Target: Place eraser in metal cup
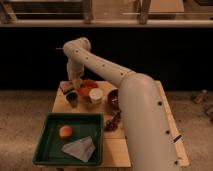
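Tool (75,86) is hanging well above the worktop (165,125), just behind the metal cup (72,98) and beside the eraser (66,88). Honestly can't tell if it's gripping anything.

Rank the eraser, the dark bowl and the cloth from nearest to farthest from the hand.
The hand hangs over the table's back left part.
1. Eraser, just beside it.
2. Dark bowl, farther right.
3. Cloth, in the tray, at the front.
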`<act>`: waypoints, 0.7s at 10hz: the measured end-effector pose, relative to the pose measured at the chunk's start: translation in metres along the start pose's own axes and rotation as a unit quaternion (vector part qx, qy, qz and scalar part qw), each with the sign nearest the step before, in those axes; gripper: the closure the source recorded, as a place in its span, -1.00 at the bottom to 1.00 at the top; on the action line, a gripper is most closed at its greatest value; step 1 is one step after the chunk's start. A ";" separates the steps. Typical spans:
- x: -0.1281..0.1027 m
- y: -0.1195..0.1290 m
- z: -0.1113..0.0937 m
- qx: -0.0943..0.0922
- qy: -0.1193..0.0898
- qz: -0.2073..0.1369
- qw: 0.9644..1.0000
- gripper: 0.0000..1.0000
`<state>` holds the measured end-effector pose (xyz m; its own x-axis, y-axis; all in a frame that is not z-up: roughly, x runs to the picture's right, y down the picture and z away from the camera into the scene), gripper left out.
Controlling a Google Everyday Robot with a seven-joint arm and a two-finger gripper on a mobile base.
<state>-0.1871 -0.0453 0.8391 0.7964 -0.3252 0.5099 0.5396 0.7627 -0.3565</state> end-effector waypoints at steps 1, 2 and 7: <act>-0.003 0.001 0.002 -0.003 -0.002 -0.015 1.000 1.00; -0.002 0.004 0.002 -0.005 -0.004 -0.029 1.000 1.00; -0.008 0.013 0.009 -0.040 -0.007 -0.133 0.990 1.00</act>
<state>-0.1894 -0.0275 0.8376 0.6196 -0.5006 0.6046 0.7502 0.6043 -0.2684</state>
